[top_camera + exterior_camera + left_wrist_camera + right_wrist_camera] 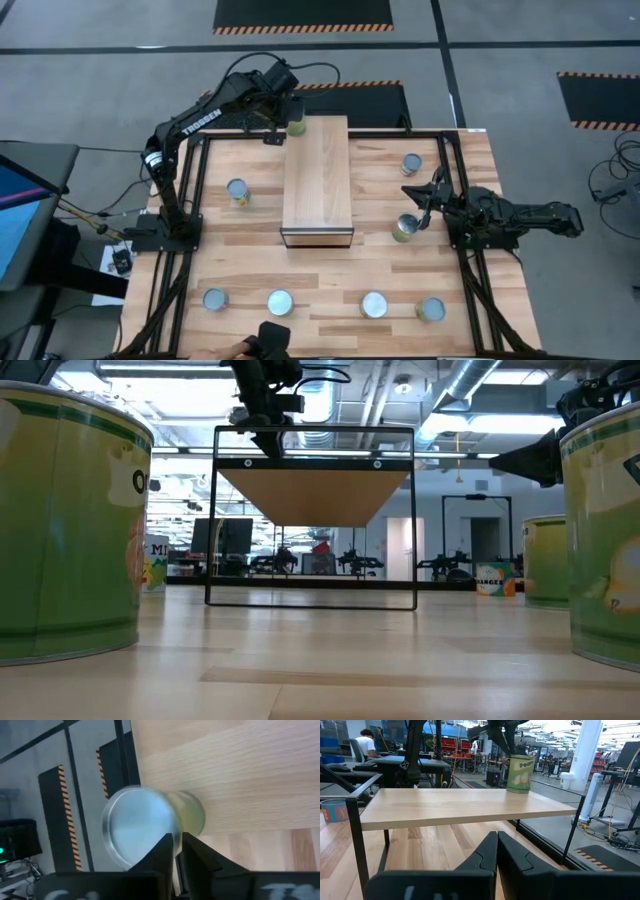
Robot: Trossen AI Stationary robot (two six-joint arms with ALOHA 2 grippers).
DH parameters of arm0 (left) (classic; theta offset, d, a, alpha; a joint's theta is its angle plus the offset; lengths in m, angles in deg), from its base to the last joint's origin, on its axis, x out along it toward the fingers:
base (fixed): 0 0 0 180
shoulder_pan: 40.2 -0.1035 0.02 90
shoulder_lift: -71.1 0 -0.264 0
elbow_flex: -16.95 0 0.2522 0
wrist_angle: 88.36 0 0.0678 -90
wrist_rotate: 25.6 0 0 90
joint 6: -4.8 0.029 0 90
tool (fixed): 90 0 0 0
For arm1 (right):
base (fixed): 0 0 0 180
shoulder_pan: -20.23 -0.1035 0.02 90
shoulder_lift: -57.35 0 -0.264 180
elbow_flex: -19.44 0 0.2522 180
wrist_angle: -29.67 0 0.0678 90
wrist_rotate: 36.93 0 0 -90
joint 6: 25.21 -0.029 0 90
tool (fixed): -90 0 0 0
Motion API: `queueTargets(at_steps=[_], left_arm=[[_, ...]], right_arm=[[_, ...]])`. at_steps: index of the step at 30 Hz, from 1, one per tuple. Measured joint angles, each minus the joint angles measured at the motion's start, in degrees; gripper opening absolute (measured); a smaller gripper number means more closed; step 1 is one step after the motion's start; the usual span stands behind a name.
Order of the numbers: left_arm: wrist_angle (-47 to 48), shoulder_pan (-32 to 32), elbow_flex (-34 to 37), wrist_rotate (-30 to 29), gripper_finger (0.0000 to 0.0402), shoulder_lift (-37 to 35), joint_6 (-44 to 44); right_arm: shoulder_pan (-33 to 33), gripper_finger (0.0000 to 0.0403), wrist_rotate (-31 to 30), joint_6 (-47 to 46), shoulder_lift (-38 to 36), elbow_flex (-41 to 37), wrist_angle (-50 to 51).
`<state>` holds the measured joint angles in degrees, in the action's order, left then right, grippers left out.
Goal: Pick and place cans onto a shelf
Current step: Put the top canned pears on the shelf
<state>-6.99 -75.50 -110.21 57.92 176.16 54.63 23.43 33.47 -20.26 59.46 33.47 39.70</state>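
Since one can (297, 126) already stands upright at the far left corner of the shelf (316, 180), I read this as the tail end of a placement: the left gripper (176, 842) hangs right over that can, and I cannot tell whether it is pinching the rim or has let go (the wrist view shows the lid just beyond it, nothing conclusive). Next move there, I judge, is a clean straight lift clear of the can without tipping it off the edge, since it sits close to the corner. That can has a shiny silver lid and yellow-green label, same as some of the rest. The shelf top is otherwise bare light wood. Further right, the right gripper (496, 840) waits near the table's right side, clamped together on nothing, facing the shelf. A can (404, 229) stands just beside it, likely the next pick; it would need to spread first. Six more cans sit on the tabletop (330, 275), four along the near edge.
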Motion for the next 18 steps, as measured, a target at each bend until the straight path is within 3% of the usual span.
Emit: queueTargets(at_steps=[11, 18], left_arm=[[-2.8, 0.4, -2.4, 0.0, 0.0065, 0.0, -0.4], [-1.5, 0.4, -6.3, 4.7, 0.002, -2.0, -6.1]], right_arm=[[0.0, 0.0033, 0.0, 0.0, 0.0, 0.0, 0.0], [0.0, 0.0033, 0.0, 0.0, 0.0, 0.0, 0.0]])
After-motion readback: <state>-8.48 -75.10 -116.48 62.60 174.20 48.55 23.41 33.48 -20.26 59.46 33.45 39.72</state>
